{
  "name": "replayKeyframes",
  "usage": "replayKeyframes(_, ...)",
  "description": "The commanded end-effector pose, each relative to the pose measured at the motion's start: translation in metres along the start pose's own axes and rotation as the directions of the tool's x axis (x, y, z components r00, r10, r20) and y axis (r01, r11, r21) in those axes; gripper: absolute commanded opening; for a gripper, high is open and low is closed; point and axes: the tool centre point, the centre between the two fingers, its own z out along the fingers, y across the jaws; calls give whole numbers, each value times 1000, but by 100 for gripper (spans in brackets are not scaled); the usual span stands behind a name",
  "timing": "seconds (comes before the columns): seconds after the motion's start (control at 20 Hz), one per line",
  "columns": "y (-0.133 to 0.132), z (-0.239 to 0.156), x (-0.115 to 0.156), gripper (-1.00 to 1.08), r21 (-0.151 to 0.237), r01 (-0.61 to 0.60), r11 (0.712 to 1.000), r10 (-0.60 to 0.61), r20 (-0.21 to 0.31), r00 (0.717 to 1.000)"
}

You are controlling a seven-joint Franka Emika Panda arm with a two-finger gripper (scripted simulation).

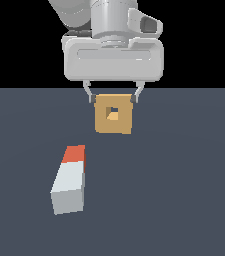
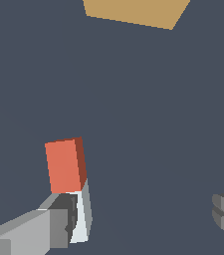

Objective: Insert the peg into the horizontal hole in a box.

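Grey-white peg (image 1: pixel 70 181) (orange-red end toward the box (image 1: pixel 113 114)) lies free — end effector (image 1: pixel 113 97) spread wide, empty.

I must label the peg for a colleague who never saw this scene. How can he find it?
Start at the tan box below the gripper. Nearer the camera, toward the exterior view's left, a long square bar lies flat: the peg. Only it is pale grey-white with one orange-red end.

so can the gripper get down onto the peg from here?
Probably yes. The gripper has its jaws open and empty, the peg lies alone on the floor, and the box stands apart from it.
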Motion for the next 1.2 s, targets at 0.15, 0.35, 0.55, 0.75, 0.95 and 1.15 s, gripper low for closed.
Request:
replayKeyframes(0.15, -1, 1, -1, 100, 0, 2, 1000, -2, 0, 1000)
replayKeyframes(0.35, -8, 8, -8, 100, -1, 10, 1000, -10, -2, 1000)
replayKeyframes(0.55, -19, 20, -20, 100, -2, 25, 1000, -25, -5, 1000)
replayKeyframes(0.75, -36, 39, -39, 100, -4, 47, 999, -47, -9, 999)
replayKeyframes(0.95, -54, 60, -61, 100, -6, 74, 997, -74, -14, 997)
replayKeyframes(1.15, -69, 79, -80, 100, -8, 96, 995, -96, -18, 995)
